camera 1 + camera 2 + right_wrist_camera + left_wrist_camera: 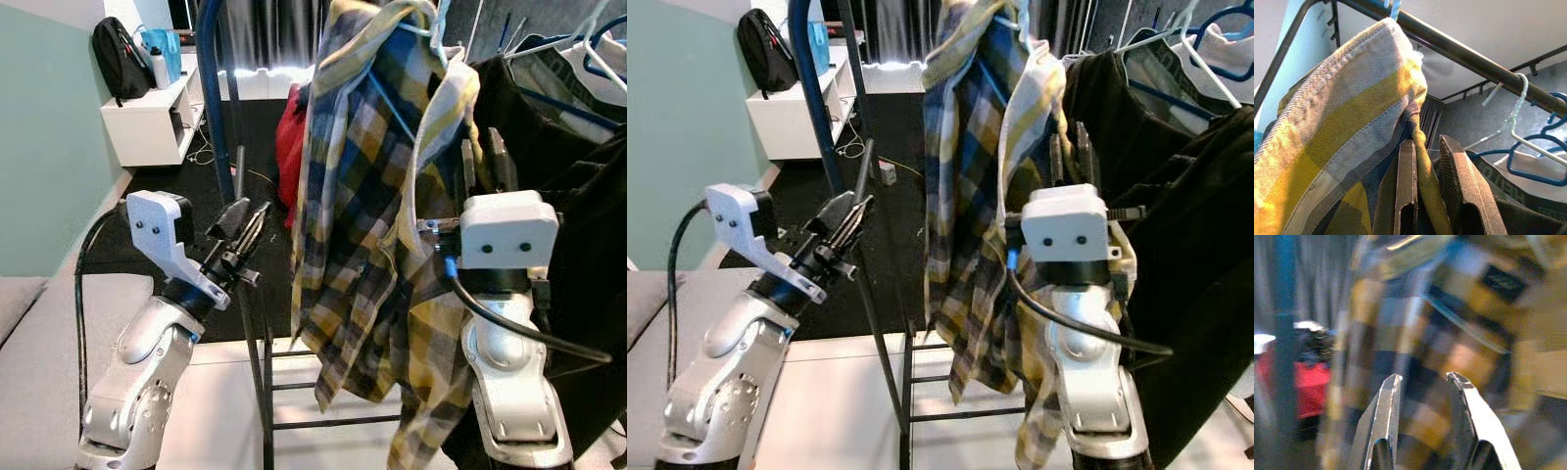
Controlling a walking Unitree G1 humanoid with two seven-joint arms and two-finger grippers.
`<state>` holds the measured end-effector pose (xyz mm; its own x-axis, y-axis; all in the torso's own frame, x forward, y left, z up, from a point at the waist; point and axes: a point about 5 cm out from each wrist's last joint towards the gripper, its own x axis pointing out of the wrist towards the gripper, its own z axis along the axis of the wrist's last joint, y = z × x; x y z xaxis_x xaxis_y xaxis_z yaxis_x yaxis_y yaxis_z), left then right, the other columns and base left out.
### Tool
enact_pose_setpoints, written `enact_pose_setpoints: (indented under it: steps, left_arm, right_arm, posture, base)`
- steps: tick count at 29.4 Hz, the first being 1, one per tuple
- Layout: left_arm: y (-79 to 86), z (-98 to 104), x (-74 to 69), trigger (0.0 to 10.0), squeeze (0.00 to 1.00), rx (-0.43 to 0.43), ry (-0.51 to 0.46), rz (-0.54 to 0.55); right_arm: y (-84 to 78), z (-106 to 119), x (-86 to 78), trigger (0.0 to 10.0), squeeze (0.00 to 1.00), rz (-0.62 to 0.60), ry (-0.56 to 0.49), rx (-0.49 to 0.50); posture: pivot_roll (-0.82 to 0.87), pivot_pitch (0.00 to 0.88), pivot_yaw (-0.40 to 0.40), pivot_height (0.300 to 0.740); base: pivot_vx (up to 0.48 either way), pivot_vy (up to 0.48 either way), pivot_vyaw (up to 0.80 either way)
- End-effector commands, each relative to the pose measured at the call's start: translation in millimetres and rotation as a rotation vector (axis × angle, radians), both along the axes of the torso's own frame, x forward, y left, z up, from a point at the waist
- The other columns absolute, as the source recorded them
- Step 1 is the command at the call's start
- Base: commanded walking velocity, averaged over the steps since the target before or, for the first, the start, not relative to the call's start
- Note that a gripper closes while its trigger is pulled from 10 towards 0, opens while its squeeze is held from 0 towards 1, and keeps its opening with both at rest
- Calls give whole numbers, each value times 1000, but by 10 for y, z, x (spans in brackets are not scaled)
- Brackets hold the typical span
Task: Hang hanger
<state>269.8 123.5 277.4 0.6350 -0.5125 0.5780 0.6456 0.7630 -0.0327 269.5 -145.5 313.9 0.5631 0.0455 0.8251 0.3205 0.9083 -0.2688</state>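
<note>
A yellow-and-blue plaid shirt (372, 225) on a pale blue hanger (1395, 9) is hung from the dark rail (1464, 53) of the clothes rack, at twelve o'clock in the head views. The right gripper (1429, 147) is raised at four o'clock, its fingers parted around the shirt's edge. The left gripper (241, 235) is held at nine o'clock beside the shirt, fingers parted with nothing between them.

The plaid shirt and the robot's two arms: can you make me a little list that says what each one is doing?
shirt: yellow and blue plaid shirt, on a light blue hanger hooked over the black rail
right gripper: raised, fingers open around the shirt's edge
left gripper: raised beside the shirt, fingers apart, holding nothing
nearby: dark garments on other hangers
</note>
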Motion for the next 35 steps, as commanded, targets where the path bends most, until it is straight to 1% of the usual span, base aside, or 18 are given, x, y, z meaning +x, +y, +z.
enact_pose_setpoints:
  steps: [1, 2, 3, 4, 5, 6, 8, 10, 14, 19, 20, 22, 25, 27, 28, 30, 33, 35]
  left_arm:
    - [-72, 65, -80, 10000, 0, 44, -31, -76]
    - [-72, 65, -80, 10000, 0, 44, -31, -76]
    - [-144, 107, -132, 10000, 0, 79, -55, -129]
    - [-158, 114, -144, 10000, 0, 86, -59, -140]
    - [-158, 114, -144, 10000, 0, 86, -59, -140]
    - [-181, 122, -155, 10000, 0, 123, -81, -142]
    - [-181, 122, -155, 10000, 0, 123, -81, -142]
    - [-201, 147, -146, 10000, 0, 166, -120, -116]
    - [-177, 199, -118, 10000, 0, 173, -156, -67]
    - [-177, 208, -121, 10000, 0, 180, -163, -66]
    - [-172, 222, -125, 10000, 0, 186, -170, -63]
    - [-165, 234, -124, 10000, 0, 194, -175, -58]
    - [-156, 244, -122, 10000, 0, 199, -175, -56]
    - [-137, 255, -113, 10000, 0, 207, -171, -51]
    - [-137, 255, -113, 10000, 0, 207, -171, -51]
    - [-136, 261, -108, 10000, 0, 215, -172, -53]
    - [-136, 261, -108, 10000, 0, 215, -172, -53]
    - [-138, 261, -107, 10000, 0, 218, -173, -55]
  right_arm:
    - [-31, 144, -60, 10000, 0, 24, -93, 25]
    - [-31, 144, -60, 10000, 0, 24, -93, 25]
    - [-60, 165, -29, 10000, 0, 24, -91, 40]
    - [-67, 170, -22, 10000, 0, 25, -91, 43]
    - [-67, 170, -22, 10000, 0, 25, -91, 43]
    - [-65, 193, -16, 10000, 0, 33, -98, 40]
    - [-65, 193, -16, 10000, 0, 33, -98, 40]
    - [-36, 266, -14, 10000, 0, 70, -123, 35]
    - [18, 358, -12, 10000, 0, 131, -150, 44]
    - [31, 373, -3, 10000, 0, 157, -151, 50]
    - [53, 389, 17, 10000, 0, 209, -144, 64]
    - [75, 408, 33, 10000, 0, 260, -142, 75]
    - [91, 428, 46, 10000, 0, 302, -143, 86]
    - [56, 462, 114, 10000, 0, 321, -118, 161]
    - [56, 462, 114, 10000, 0, 321, -118, 161]
    - [-24, 472, 206, 10000, 0, 299, -78, 223]
    - [-24, 472, 206, 10000, 0, 299, -78, 223]
    - [-57, 467, 246, 10000, 0, 292, -56, 247]
  posture:
    - [-2, 154, 3, 740]
    - [-2, 154, 3, 740]
    - [-2, 154, 3, 740]
    - [-2, 154, 3, 740]
    - [-2, 154, 3, 740]
    - [-2, 152, 2, 740]
    - [-2, 152, 2, 740]
    - [-6, 152, 1, 740]
    - [-6, 154, 0, 740]
    - [-6, 154, 0, 740]
    - [-6, 154, 0, 740]
    - [2, 153, -2, 740]
    - [2, 156, 0, 740]
    - [6, 160, 1, 740]
    - [6, 160, 1, 740]
    - [5, 162, 3, 740]
    - [5, 162, 3, 740]
    - [6, 162, 5, 740]
  base:
    - [0, 0, 0]
    - [0, 0, 0]
    - [0, 0, 0]
    - [0, 0, 0]
    - [0, 0, 0]
    - [0, 0, 0]
    - [0, 0, 0]
    - [0, 0, 0]
    - [0, 0, 0]
    - [0, 0, 0]
    - [0, 0, 0]
    - [0, 0, 0]
    - [0, 0, 0]
    - [0, 0, 0]
    - [0, 0, 0]
    - [0, 0, 0]
    - [0, 0, 0]
    - [0, 0, 0]
